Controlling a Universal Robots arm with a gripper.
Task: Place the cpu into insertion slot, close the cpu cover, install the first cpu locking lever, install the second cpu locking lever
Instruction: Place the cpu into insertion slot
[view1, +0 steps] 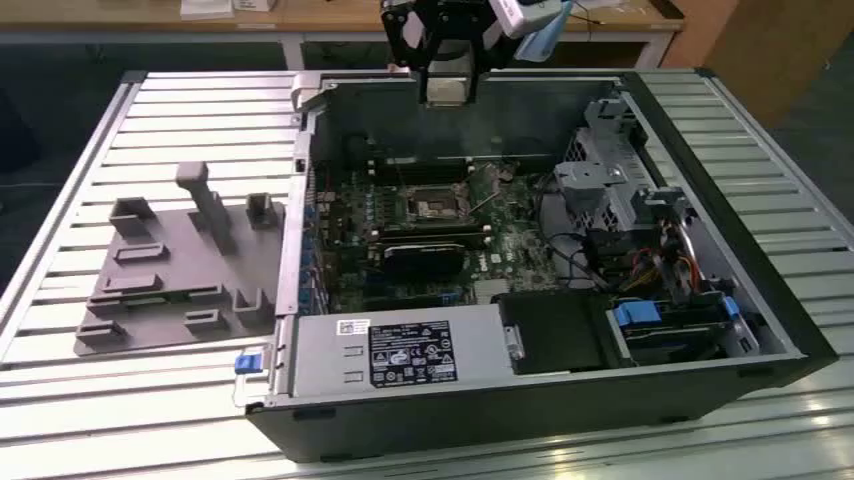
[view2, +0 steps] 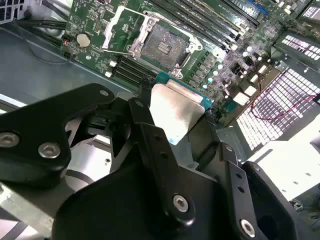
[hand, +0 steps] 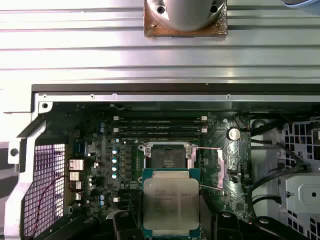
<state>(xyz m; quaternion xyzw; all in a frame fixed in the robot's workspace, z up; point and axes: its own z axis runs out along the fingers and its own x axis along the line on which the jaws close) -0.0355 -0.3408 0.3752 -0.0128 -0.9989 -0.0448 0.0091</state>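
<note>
Over the case (view1: 534, 415), end effector (view1: 449, 86) grips the cpu (hand: 171, 202), metal top upward.

From here, the print on the power supply label (view1: 412, 352) and the cpu (hand: 171, 201) is too fine to read.

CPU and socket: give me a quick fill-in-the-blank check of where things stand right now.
1. The gripper is ____ on the cpu.
2. The insertion slot is ____, with no chip seated in it.
3. The cpu cover is ____, swung off the slot.
4. The cpu hangs ____ the motherboard, not touching it.

Missing words: shut; empty; open; above.
</note>
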